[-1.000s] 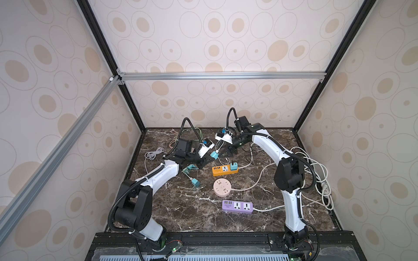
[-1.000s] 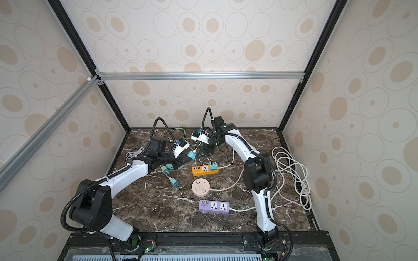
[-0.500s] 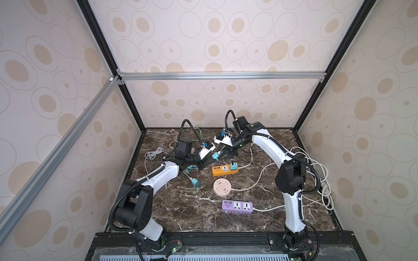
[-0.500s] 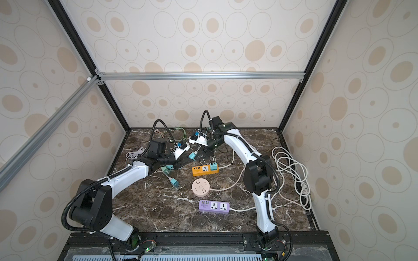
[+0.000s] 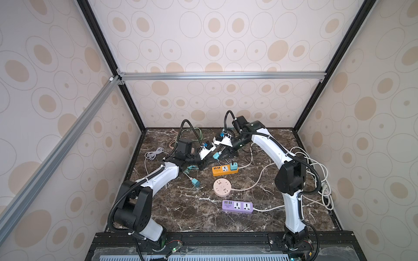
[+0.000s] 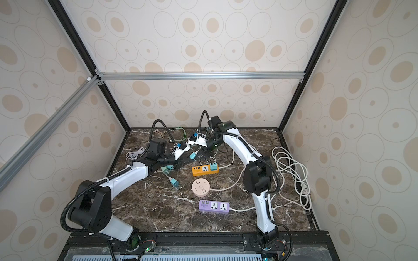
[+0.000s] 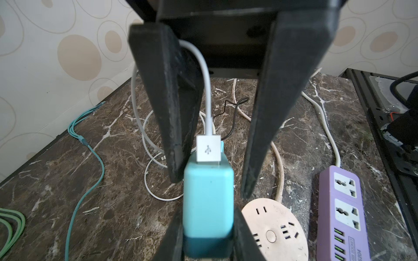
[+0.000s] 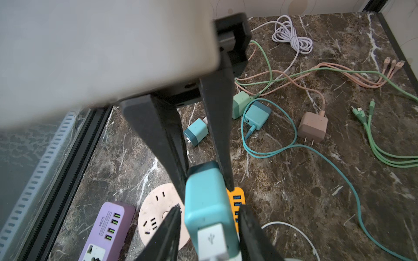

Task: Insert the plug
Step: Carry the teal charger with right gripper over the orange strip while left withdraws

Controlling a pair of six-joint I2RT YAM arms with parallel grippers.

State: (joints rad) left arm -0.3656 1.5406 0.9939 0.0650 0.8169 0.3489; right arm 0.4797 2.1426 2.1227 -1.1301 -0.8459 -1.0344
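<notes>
- My left gripper [image 7: 208, 226] is clamped on the dark end of the teal charger [image 7: 208, 196]. It holds the charger in the air over the counter [image 5: 181, 214], near the orange power strip [image 5: 224, 170].
- My right gripper [image 8: 210, 211] straddles the other end, where a white cable [image 7: 207, 90] plugs in. Its jaws are partly open, and I think there is a gap on one side.

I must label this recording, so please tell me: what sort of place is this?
Probably a robot test cell: a left arm and a right arm mounted at a marble-look table, closed in by patterned panels on an aluminium frame, with power strips and cables laid out.
</notes>
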